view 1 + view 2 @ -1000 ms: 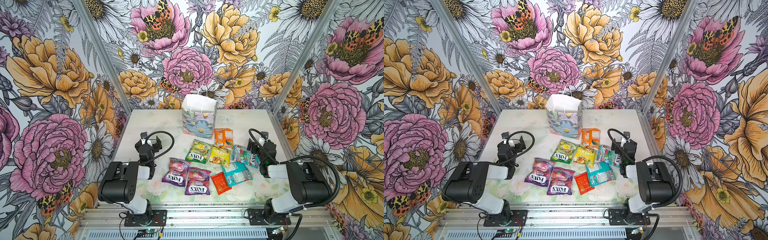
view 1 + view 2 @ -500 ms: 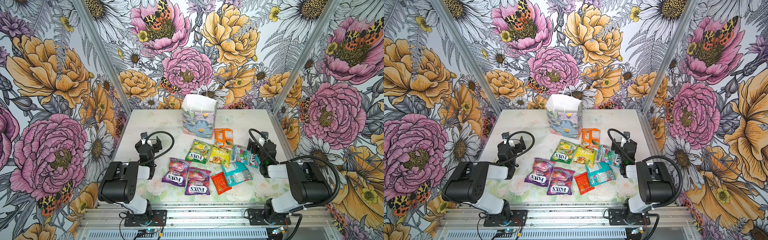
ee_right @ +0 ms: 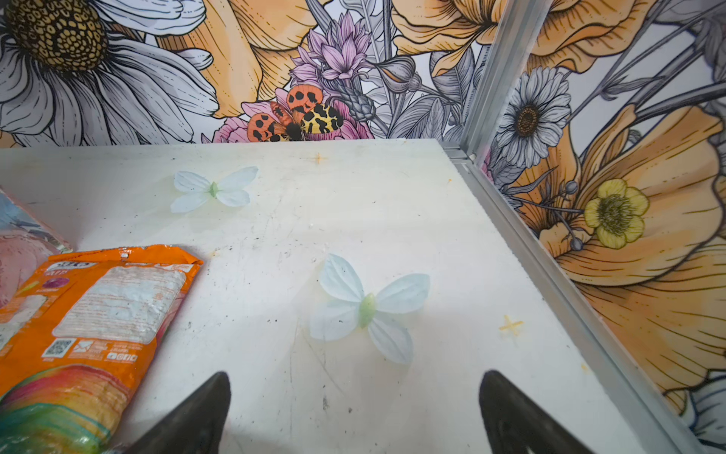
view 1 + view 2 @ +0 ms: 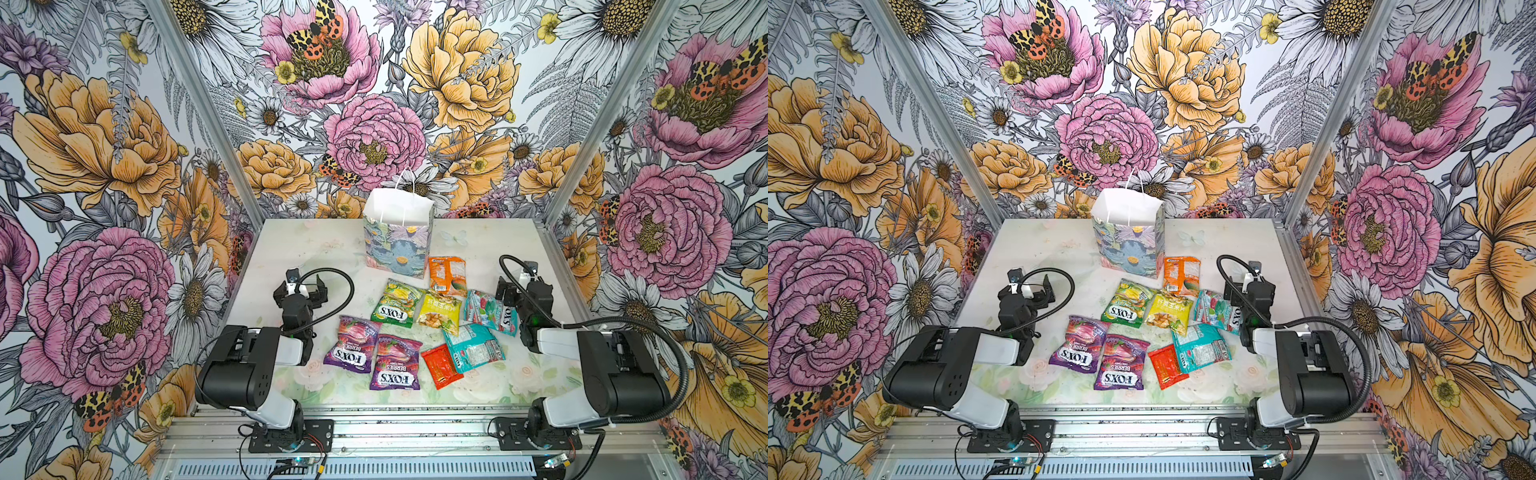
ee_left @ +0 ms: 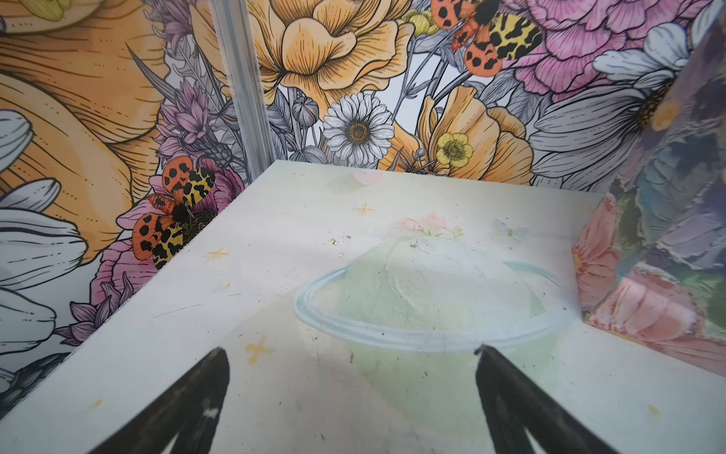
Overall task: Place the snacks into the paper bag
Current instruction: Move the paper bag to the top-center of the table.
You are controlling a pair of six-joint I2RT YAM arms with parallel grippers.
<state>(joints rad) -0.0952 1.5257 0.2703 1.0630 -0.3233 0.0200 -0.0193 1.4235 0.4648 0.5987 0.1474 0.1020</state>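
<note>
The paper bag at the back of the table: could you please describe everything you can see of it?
The paper bag stands upright and open on the table, toward the back. Its outside bears a painted print of blue, green and pink flowers; its inside is plain white, with thin white cord handles. The orange packet lies close beside its base; whether they touch is unclear.

The left arm [image 4: 245, 368] and right arm [image 4: 615, 370] are seen folded low; both sets of jaws are held wide apart, empty.
</note>
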